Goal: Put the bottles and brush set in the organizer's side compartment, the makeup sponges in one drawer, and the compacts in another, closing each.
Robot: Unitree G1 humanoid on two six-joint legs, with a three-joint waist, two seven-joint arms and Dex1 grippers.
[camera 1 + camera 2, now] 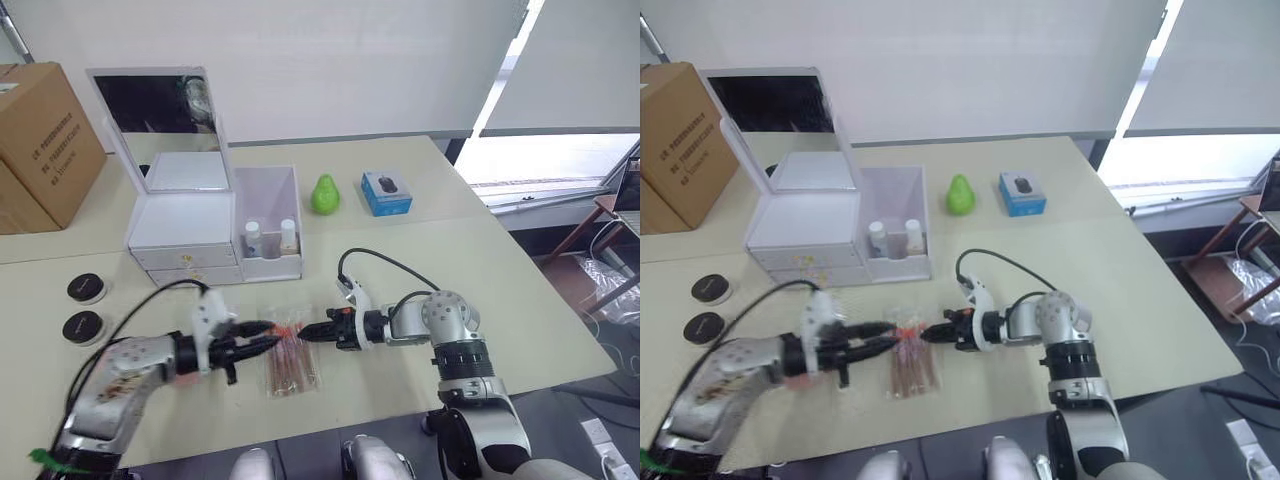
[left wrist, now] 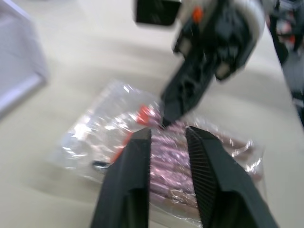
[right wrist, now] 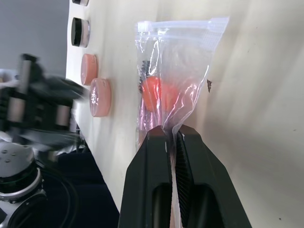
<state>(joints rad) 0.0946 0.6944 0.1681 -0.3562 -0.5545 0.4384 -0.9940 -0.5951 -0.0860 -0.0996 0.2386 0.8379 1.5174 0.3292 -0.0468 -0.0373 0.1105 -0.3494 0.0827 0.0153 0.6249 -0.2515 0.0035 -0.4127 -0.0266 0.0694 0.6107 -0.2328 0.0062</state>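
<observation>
Brush set (image 1: 290, 362) on table (right claw (image 1: 312, 335) pinching packet), organizer (image 1: 190, 235) behind.

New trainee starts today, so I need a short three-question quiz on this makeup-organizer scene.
1. True or false: the right claw is pinching the brush set.
2. How many bottles stand in the side compartment?
3. The compacts lie: A) in a drawer B) on the table C) on the cardboard box.

Key: 1 true; 2 two; 3 B.
</observation>
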